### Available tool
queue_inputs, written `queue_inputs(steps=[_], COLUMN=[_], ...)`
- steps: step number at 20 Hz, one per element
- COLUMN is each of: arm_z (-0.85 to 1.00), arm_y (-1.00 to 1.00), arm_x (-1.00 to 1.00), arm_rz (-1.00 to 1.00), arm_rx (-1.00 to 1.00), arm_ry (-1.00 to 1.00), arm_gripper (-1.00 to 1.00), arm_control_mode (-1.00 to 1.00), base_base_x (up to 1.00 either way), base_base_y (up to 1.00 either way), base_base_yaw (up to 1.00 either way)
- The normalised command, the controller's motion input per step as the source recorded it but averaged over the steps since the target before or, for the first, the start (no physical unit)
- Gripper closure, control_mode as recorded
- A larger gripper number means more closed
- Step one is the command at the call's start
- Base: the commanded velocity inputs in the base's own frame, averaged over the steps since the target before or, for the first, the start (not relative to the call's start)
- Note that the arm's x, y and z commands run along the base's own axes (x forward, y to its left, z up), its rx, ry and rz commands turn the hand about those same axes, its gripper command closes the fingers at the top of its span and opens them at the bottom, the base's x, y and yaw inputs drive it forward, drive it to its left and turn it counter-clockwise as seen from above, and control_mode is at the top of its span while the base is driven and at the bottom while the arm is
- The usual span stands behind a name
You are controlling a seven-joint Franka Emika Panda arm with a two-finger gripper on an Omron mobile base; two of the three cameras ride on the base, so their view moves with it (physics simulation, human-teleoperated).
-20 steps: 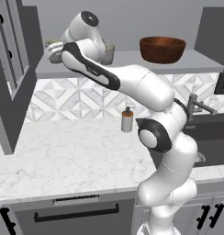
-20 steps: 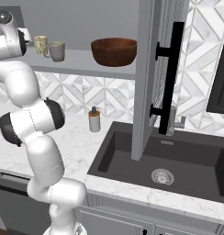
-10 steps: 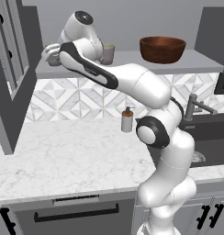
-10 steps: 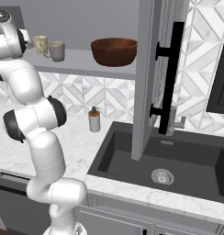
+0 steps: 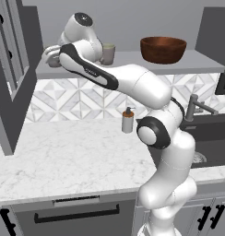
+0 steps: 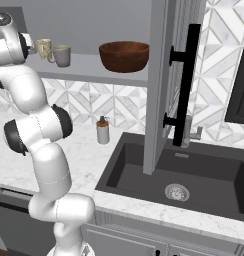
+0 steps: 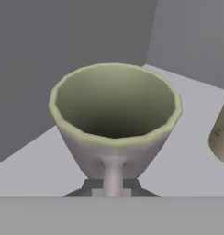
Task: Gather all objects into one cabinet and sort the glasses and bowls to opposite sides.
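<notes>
Since 1 second ago our arm has held the hand almost still at the left end of the shelf [image 5: 133, 62], away from the bowl [image 5: 163, 49]. The gripper [image 7: 112, 186], closed, pinches a grey mug [image 7: 114, 119] by its handle. We should set it down upright beside the cream mug, far from the bowl. The hand view shows the green inside; the right base view shows the cream mug [image 6: 43, 48].

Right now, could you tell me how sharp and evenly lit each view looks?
Left base view: crisp, flat lighting, soft gloss on the dark reddish-brown bowl. Right base view: equally sharp, no glare. Hand view: the grey mug with the pale green inside is slightly soft, its interior shaded.
</notes>
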Motion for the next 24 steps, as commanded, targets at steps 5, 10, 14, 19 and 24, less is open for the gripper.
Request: queue_inputs(steps=[5,10,14,19,24], arm_z=[-0.15,0.0,0.09,0.1,0.02], arm_y=[0.0,0.0,0.0,0.0,-0.15], arm_x=[0.01,0.0,-0.05,-0.57,-0.72], arm_rz=[0.0,0.0,0.0,0.0,0.0], arm_rx=[0.0,0.0,0.0,0.0,0.0], arm_ry=[0.0,0.0,-0.02,-0.04,-0.08], arm_gripper=[-1.0,-1.0,-1.0,-1.0,-1.0], arm_control_mode=[-1.0,-1.0,-1.0,-1.0,-1.0], base_base_x=[0.0,0.0,0.0,0.0,0.0], base_base_y=[0.0,0.0,0.0,0.0,0.0], base_base_yaw=[0.0,0.0,0.0,0.0,0.0])
